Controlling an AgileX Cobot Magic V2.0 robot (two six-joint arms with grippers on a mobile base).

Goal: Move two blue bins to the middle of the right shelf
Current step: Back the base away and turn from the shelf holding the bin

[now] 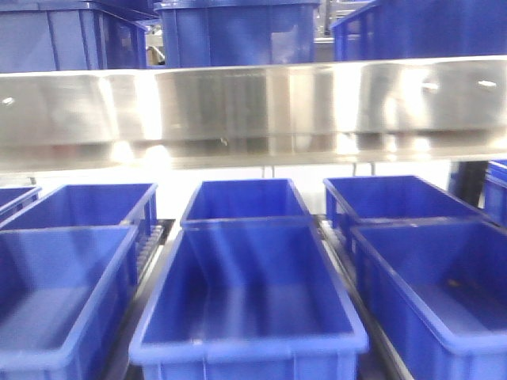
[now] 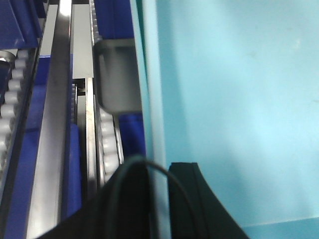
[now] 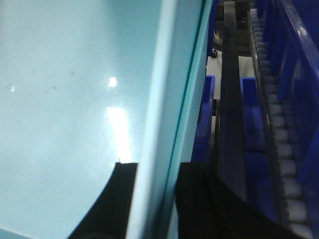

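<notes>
Front view: no arms and no pale bin in sight here. The right shelf middle (image 1: pixel 253 103) is the shiny steel rail running 9 to 3 o'clock across the upper part, with dark blue bins (image 1: pixel 245 301) lined up below it toward 6 and more sitting above it at 12. My guess is the step in hand is carrying the bin over to that level, so it has to clear the rail and go in flat.

Left wrist view: the left gripper (image 2: pixel 158 165) is clamped over the wall of the pale blue bin (image 2: pixel 234 99). One finger is inside at about 5 o'clock and the other outside at 7, with the rim pinched between them. The bin fills everything from 12 round to 5. A roller track (image 2: pixel 107 139) sits off toward 9.

Right wrist view: mirror image. The right gripper (image 3: pixel 158 167) pinches a pale wall too, inside finger at 7 and outside finger at 5, and the bin takes up the 9-to-12 side. Probably the same bin's opposite wall, though I can't confirm that.

Tip: move both arms together and level — any twist could pry a rim loose.
</notes>
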